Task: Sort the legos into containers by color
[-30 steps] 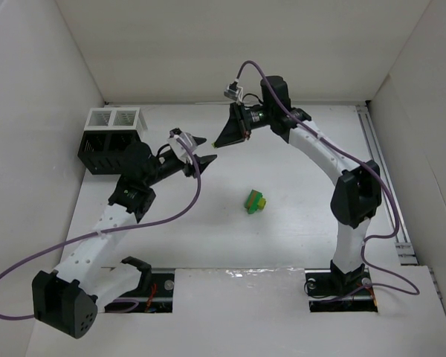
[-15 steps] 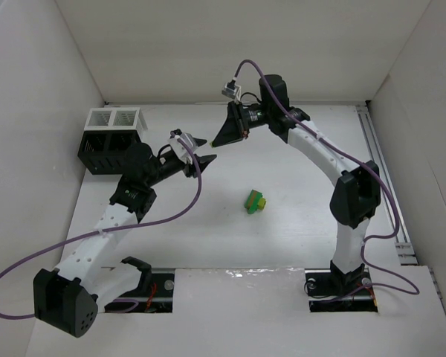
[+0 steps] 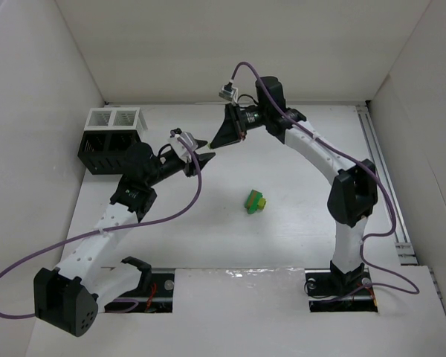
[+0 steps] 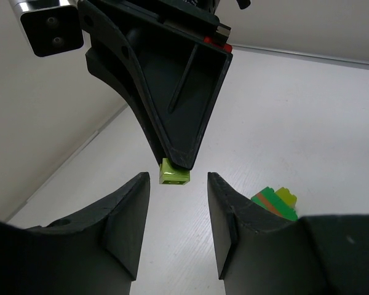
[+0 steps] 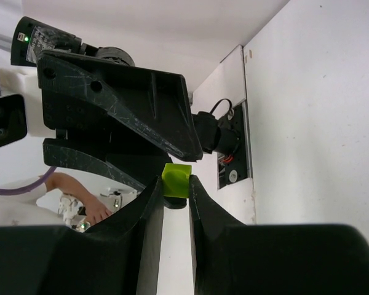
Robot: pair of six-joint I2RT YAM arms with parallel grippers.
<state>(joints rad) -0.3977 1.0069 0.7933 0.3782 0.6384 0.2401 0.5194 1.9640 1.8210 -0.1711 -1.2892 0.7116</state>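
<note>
My right gripper [image 5: 175, 183] is shut on a tiny yellow-green lego [image 5: 176, 179], pinched at the fingertips. The left gripper [image 4: 178, 184] faces it head-on with its jaws open, and the same lego [image 4: 174, 174] hangs just beyond their tips, touching neither. From above, both grippers meet tip to tip [image 3: 210, 147] over the middle of the table. A stuck-together clump of green, orange and yellow-green legos [image 3: 254, 201] lies on the table, also seen as the clump [image 4: 275, 201] past the right finger in my left wrist view. The containers [image 3: 111, 119], a black slatted rack with a white rim, stand at the far left.
White walls enclose the table on the left, back and right. A rail [image 3: 386, 178] runs along the right edge. The arm bases [image 3: 334, 286] sit at the near edge.
The left jaws have narrowed somewhat. The right gripper has edged left toward the left gripper, still holding the lego.
</note>
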